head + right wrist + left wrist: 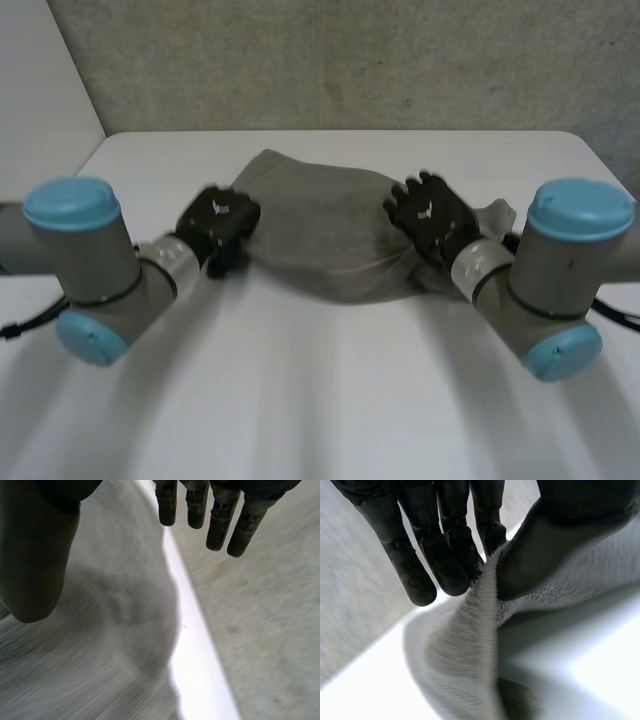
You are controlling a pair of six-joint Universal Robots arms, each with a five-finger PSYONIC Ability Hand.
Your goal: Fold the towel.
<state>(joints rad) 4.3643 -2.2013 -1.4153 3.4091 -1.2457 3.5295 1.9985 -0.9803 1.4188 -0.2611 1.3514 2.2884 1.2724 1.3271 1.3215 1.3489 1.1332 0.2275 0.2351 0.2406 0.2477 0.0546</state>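
A grey towel lies rumpled across the middle of the white table. My left hand is at the towel's left edge. In the left wrist view, the left hand pinches that edge of the towel between its thumb and fingers, and the cloth is lifted into a ridge off the table. My right hand hovers over the towel's right part. In the right wrist view, its fingers are straight and stand apart from the thumb, with nothing between them and the towel lying below.
A grey concrete wall rises behind the table's far edge. Bare tabletop stretches in front of the towel, between my two arms. A strip of table runs beyond the towel's far edge.
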